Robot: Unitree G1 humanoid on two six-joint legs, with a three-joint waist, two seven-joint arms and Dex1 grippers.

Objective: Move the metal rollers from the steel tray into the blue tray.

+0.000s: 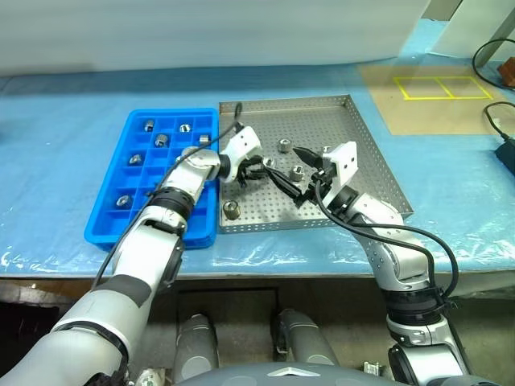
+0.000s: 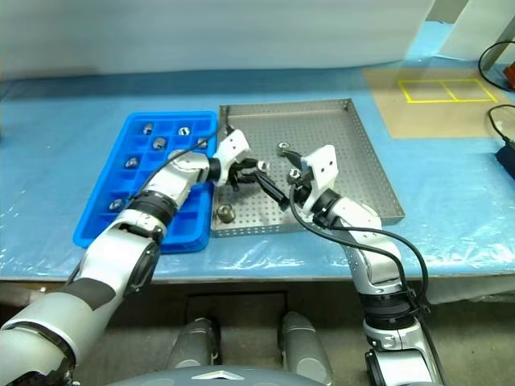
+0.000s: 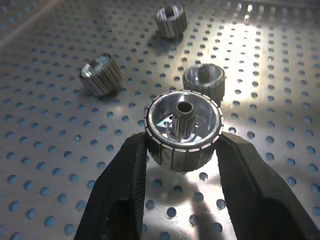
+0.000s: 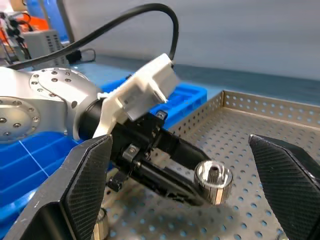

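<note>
Left gripper [image 3: 182, 150] clamps one of the metal rollers [image 3: 183, 131] above the steel tray [image 1: 366, 153]; right gripper [image 4: 185, 190] fingers stand wide, empty. Six rollers occupy the blue tray [image 1: 113, 229]; roughly five remain on the steel tray.

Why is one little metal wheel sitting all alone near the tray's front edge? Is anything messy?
Nothing looks spilled or broken. That roller simply waits in the steel tray, unpicked. The left gripper grips another one; more already sit in the blue tray.
</note>
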